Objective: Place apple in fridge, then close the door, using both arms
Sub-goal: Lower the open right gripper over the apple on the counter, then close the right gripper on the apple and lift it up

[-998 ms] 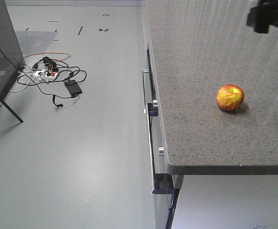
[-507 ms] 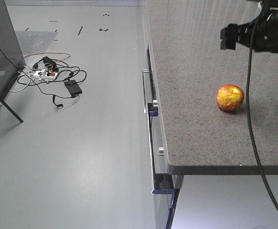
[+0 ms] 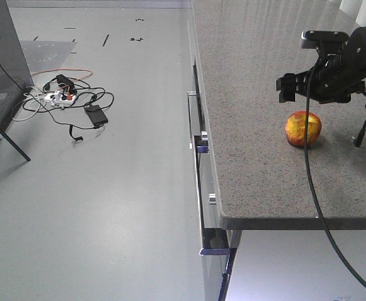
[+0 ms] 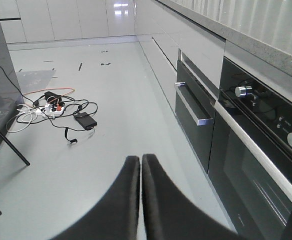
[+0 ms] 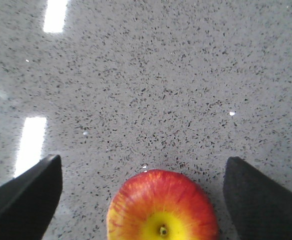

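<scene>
While the apple (image 3: 303, 128) rests on the speckled grey tabletop (image 3: 258, 182), the front-facing view shows the right gripper (image 3: 288, 88) hanging just above it and slightly to the far side, clear of its skin. From this angle I cannot tell how its fingers stand. A black cable (image 3: 314, 194) trails down from the arm past the tabletop's near edge. Off to the left, a tangle of cords (image 3: 66, 100) lies on the floor (image 3: 120, 207).

At the left wrist, the left gripper (image 4: 140, 161) points out over the floor with its two dark fingers pressed together. A built-in oven (image 4: 256, 145) with round knobs stands to the side.

At the right wrist, the fingers (image 5: 25, 195) are spread wide, one in each lower corner. The apple lies low in the middle between them with its stem pit facing the camera, touching neither.
</scene>
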Tool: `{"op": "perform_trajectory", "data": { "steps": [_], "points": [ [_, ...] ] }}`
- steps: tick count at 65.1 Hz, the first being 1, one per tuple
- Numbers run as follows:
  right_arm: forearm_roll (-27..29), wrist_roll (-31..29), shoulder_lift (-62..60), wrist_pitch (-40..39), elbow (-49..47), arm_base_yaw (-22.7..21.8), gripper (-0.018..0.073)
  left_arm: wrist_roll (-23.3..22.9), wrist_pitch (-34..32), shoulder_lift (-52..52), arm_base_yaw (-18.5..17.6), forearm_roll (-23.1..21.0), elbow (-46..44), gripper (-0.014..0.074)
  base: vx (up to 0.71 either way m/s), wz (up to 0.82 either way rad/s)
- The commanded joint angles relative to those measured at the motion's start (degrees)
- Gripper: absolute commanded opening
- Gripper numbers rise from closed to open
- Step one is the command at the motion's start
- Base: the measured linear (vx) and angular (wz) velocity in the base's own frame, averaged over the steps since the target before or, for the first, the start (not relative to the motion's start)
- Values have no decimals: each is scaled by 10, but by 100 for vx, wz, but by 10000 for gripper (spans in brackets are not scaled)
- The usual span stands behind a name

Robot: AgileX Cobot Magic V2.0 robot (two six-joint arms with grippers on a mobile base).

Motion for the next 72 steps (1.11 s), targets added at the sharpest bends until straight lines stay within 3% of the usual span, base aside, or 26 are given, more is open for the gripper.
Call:
{"op": "perform_trajectory", "data": {
  "steps": [1,47,57,58,72],
  "points": [
    [-19,12,-23,-36,-20,-3,617,0,-40,-9,1,-6,-10,-7,0,0],
    [-50,26,17,28,-20,-3,577,0,-40,-9,1,-6,-10,-7,0,0],
    [-62,26,17,40,-20,-3,483,0,-40,-9,1,-6,-10,-7,0,0],
    [-64,26,17,43,-20,-3,435,0,-40,-9,1,-6,-10,-7,0,0],
    [-56,22,3,40,-20,-2,223,0,-40,-9,1,-6,-10,-7,0,0]
  ]
}}
